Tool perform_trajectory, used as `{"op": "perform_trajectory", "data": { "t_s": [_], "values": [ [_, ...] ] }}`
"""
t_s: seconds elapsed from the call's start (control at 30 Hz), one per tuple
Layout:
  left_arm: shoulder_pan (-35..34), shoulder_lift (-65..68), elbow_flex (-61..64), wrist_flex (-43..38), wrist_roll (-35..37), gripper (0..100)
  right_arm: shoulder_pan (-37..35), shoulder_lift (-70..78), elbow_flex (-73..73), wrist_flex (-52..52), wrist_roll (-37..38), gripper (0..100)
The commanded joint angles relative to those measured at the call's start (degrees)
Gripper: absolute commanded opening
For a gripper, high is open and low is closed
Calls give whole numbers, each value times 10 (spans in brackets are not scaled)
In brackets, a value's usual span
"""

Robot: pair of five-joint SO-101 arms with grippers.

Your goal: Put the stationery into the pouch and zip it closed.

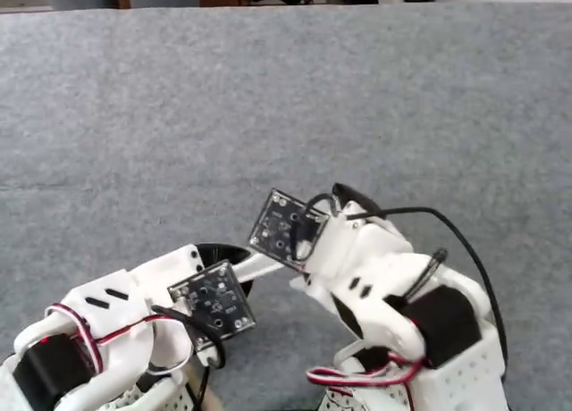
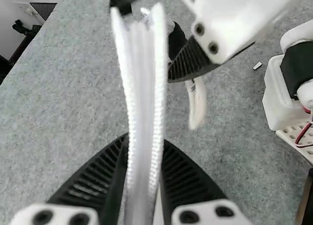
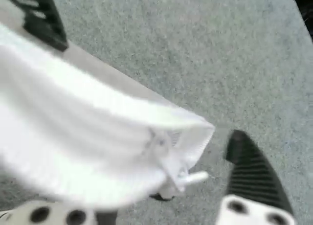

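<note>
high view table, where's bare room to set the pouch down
Bare: the whole far stretch of the table, from its far edge to mid-table. Crowded: the near edge, where the left arm and right arm meet at the pouch.

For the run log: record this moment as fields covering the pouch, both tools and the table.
pouch: white pouch, stretched between the two tools
left tool: left tool shut on one end of the pouch
right tool: right tool at the pouch's far end
zipper pull: zipper pull hangs loose near the right tool
zip state: unclear
table: table with grey felt cover
</note>
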Motion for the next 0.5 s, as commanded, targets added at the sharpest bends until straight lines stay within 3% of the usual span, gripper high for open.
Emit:
{"op": "perform_trajectory", "data": {
  "t_s": [0.0, 0.2, 0.47],
  "values": [
    [5, -8, -7, 19, -1, 30, -7, 4, 6, -34, 0, 126],
    [5, -9, -7, 18, -1, 30, 37, 0, 4, -86, -33, 12],
    [5, -6, -7, 18, -1, 30, 41, 0, 2, -77, -30, 12]
  ]
}}
